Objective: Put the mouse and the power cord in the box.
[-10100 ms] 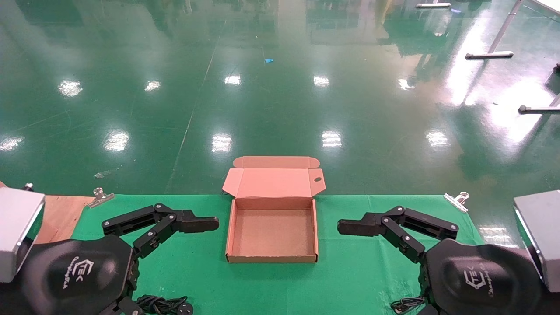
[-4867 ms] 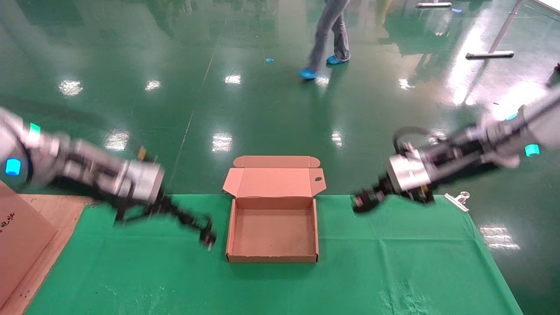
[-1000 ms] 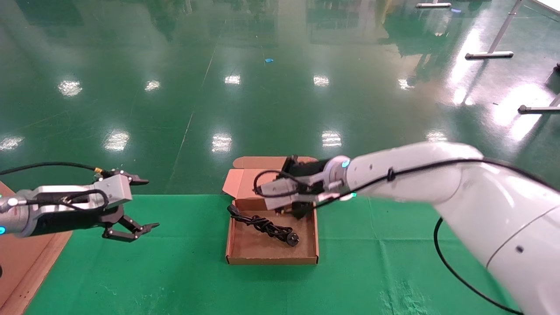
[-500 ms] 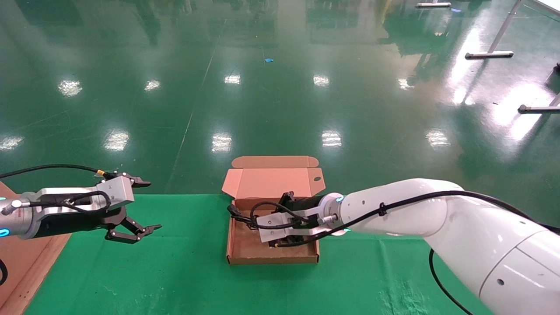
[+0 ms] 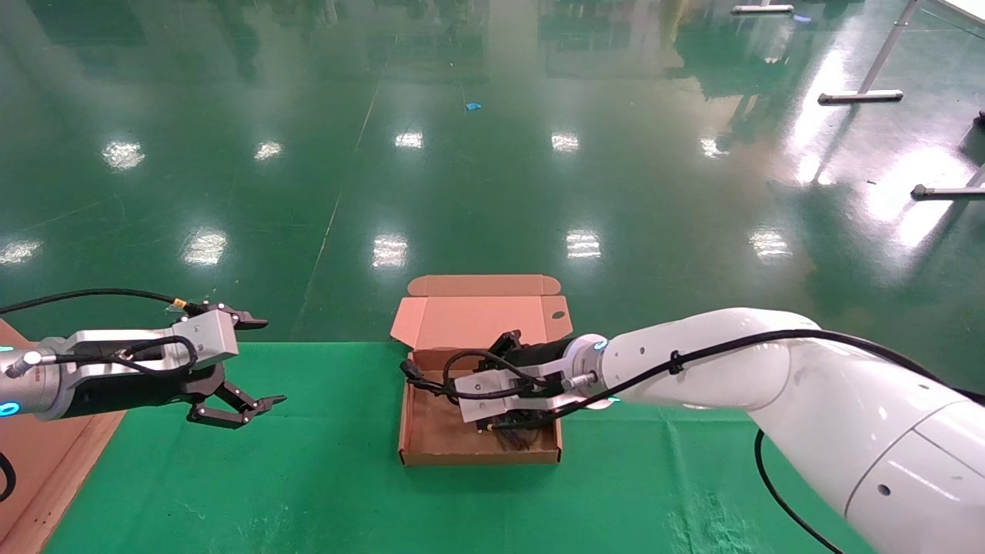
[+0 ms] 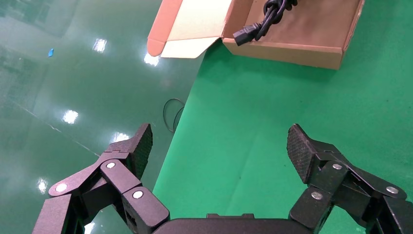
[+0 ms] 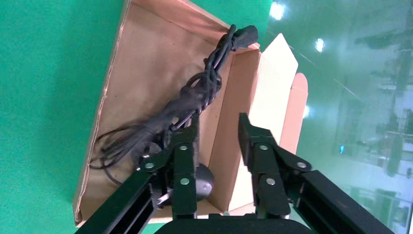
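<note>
1. A green cloth covers the table; beyond lies glossy green floor.
2. The box sits centre, holding the power cord and, near the plug, the mouse.
3. The right gripper hovers inside, jaws parted, empty.
4. The left gripper hangs far left, jaws wide.

right arm stretched across to centre, right gripper angled downward, fingers parted. left gripper hovering at left, spread wide, holding nothing.
</note>
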Robot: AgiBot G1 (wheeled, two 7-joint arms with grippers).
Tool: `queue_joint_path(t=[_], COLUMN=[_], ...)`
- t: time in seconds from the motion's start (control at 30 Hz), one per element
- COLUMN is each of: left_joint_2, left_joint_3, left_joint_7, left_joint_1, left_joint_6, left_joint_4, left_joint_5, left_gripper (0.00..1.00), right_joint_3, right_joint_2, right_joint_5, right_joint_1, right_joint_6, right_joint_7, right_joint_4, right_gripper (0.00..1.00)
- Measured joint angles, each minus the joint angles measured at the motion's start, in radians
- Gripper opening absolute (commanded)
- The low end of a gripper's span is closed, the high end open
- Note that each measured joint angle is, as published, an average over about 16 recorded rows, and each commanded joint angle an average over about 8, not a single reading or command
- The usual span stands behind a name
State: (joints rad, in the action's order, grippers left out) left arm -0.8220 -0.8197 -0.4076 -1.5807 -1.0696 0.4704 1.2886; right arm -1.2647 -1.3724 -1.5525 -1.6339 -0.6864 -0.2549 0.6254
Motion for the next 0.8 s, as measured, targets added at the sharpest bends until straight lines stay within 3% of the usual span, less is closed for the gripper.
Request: queue_joint_path(t=[0.4,0.8], left_joint_2=[0.009,0.046], left_joint_3=[0.023,0.118], left_joint_7=[0.027,0.131], left_joint_1=[0.022,0.111], left_joint_6=[-0.019,-0.094], left_joint_4=[0.038,0.180], left_joint_5=[-0.024,-0.122], left_gripper=[1.00,1.00], right_joint_3=[0.042,0.210], right_joint_2=[0.032,0.159], right_joint_5=[0.025,0.165], right_joint_1=[0.018,0.114], right_joint_6=[-0.034,-0.171], right_joint_7=[0.014,0.090], right_joint_4=[0.026,0.136], right_gripper=[1.00,1.00])
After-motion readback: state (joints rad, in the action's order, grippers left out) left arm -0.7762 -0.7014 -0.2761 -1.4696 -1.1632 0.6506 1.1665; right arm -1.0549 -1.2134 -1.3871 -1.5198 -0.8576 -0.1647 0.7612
